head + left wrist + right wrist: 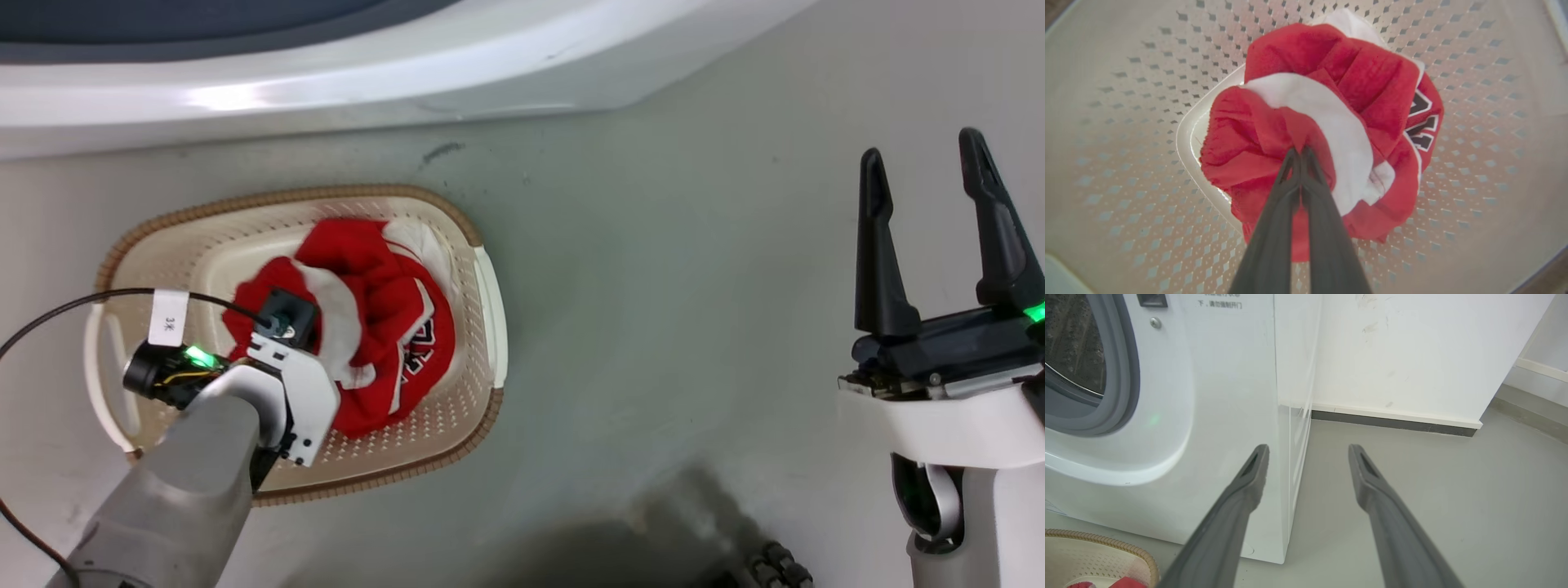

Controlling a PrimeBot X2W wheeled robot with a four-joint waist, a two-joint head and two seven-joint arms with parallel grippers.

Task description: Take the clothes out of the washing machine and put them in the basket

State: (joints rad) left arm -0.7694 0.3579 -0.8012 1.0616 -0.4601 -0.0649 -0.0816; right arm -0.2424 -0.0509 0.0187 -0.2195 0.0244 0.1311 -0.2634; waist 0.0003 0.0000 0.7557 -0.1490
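Red and white clothes (371, 318) lie bunched in the cream basket (482, 302) on the floor. One garment shows black-and-white lettering (1423, 122). My left gripper (1300, 153) reaches down into the basket (1126, 122), its fingers shut on a fold of the red clothes (1274, 134); in the head view the wrist (282, 359) hides those fingers. My right gripper (927, 175) hangs open over bare floor at the right, holding nothing. The white washing machine (1208, 416) stands ahead of the right gripper (1308, 451), its grey-rimmed opening (1122, 375) at the left.
The washer's white front (326, 73) runs along the top of the head view, just beyond the basket. Grey floor (669, 327) spreads between basket and right arm. A white wall with dark skirting (1392, 420) stands right of the washer.
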